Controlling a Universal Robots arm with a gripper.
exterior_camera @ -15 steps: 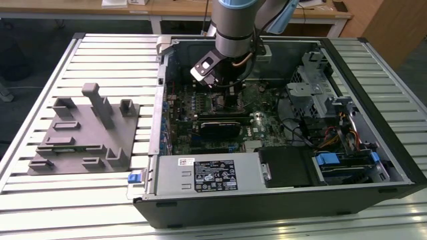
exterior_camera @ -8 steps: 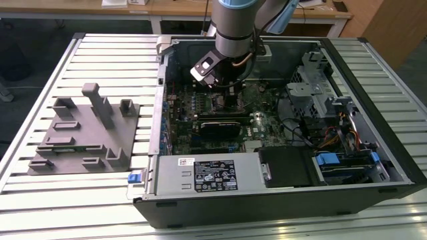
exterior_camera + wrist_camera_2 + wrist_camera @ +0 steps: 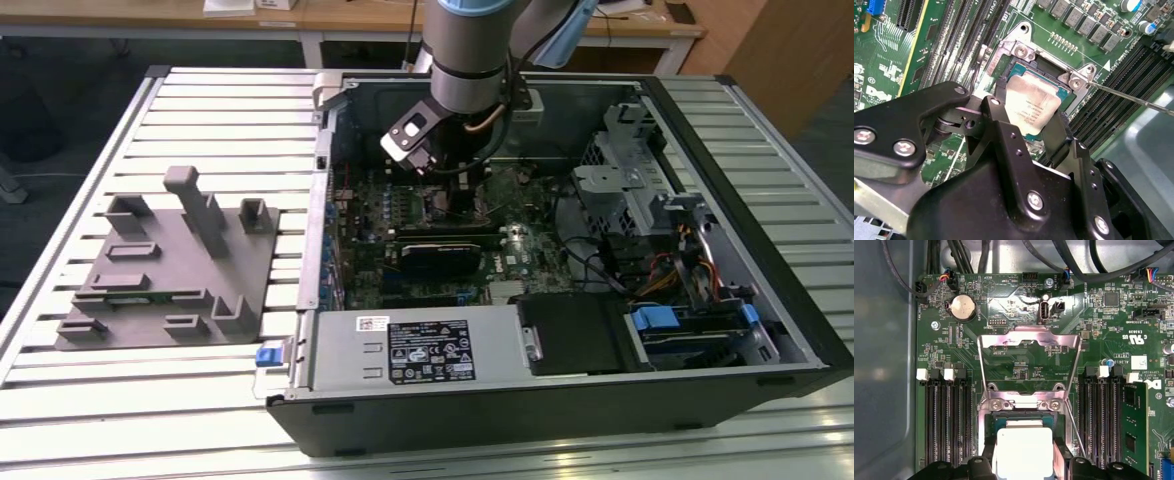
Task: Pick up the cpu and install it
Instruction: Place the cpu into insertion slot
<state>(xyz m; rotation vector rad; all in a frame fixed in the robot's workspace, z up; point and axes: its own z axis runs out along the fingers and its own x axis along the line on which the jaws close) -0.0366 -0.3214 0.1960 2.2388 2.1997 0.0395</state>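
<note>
**CPU clamped in hand, at the socket**

- Hand (image 3: 1026, 114) is closed on the cpu (image 3: 1033, 104). One black finger (image 3: 999, 122) presses one edge and the other presses the opposite edge, silver lid facing up between them.
- The cpu sits right at the motherboard (image 3: 1104, 340) socket, within the socket frame (image 3: 1021, 50). Its green edge shows along the side near the frame's screws. Can't tell if it's fully seated or just above the contacts.
- Load plate (image 3: 1029, 340) is flipped open and stands raised past the socket. The thin retention lever (image 3: 1134, 97) sticks out to one side, clear of the hand.
- Memory slots (image 3: 944, 425) flank the socket on both sides. A coin cell (image 3: 963, 307) sits beyond the open plate.
- In the exterior view, the arm reaches down into the open computer case (image 3: 747, 330), which lies on its side on the slatted table (image 3: 200, 110).
- Grey tray (image 3: 147, 290) is on the table at the exterior view's left, well apart from the hand.
</note>
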